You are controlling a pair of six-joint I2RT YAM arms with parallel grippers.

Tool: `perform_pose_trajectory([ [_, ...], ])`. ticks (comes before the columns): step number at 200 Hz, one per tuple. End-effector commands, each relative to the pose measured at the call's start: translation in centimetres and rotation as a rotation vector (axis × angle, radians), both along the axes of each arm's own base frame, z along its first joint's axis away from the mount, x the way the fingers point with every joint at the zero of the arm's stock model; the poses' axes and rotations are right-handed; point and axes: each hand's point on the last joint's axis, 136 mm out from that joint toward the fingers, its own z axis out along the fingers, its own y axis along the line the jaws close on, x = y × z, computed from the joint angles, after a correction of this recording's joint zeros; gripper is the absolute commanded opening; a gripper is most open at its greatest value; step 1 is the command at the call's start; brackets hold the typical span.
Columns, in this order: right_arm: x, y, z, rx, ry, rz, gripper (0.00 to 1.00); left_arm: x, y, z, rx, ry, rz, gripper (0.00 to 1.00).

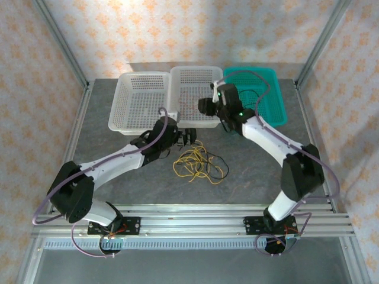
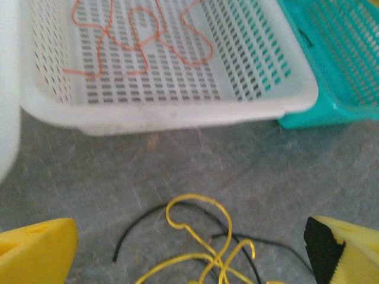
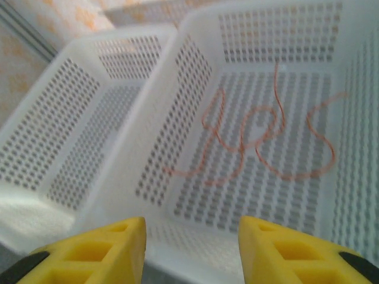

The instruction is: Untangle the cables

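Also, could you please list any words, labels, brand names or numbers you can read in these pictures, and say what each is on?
No readable text anywhere.
The white basket, teal basket, cables and left fingers show no lettering.
Any markings on the left arm base are too small to read.

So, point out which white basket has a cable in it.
The white basket beside the teal basket: a reddish-pink cable lies looped on its floor.

white baskets [image 1: 142,103] 2 | teal basket [image 1: 276,97] 1 | pink cable [image 3: 276,94] 1 | cable tangle [image 1: 194,161] 1 | arms [image 1: 118,158] 2
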Motion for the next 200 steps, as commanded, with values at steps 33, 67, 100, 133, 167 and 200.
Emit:
perform_pose_trajectory([
  [33, -6.8, -2.0, -3.5, 0.060, 0.070, -0.055, 0.44, -3.1, -0.3, -4.0, 0.060, 0.081, 0.044, 0.99],
  [67, -9.9, -3.7, -7.3, 0.014, 0.155, -0.080, 0.44, -4.5, -0.8, -6.0, 0.088, 0.122, 0.070, 0.99],
  [100, -11.7, -4.7, -10.1, -0.017, 0.225, -0.085, 0.44, -4.6, -1.0, -7.1, 0.091, 0.138, 0.067, 0.99],
  [133, -12.5, -4.2, -11.3, 0.019, 0.267, -0.065, 0.45, -4.8, -1.4, -8.1, 0.105, 0.159, 0.053, 0.99],
  [167, -12.7, -3.8, -12.6, 0.026, 0.304, -0.056, 0.45, -4.8, -1.3, -8.3, 0.110, 0.159, 0.054, 0.99],
  [200, -13.1, -3.6, -13.2, 0.031, 0.326, -0.047, 0.44, -4.9, -1.4, -8.6, 0.110, 0.163, 0.052, 0.99],
])
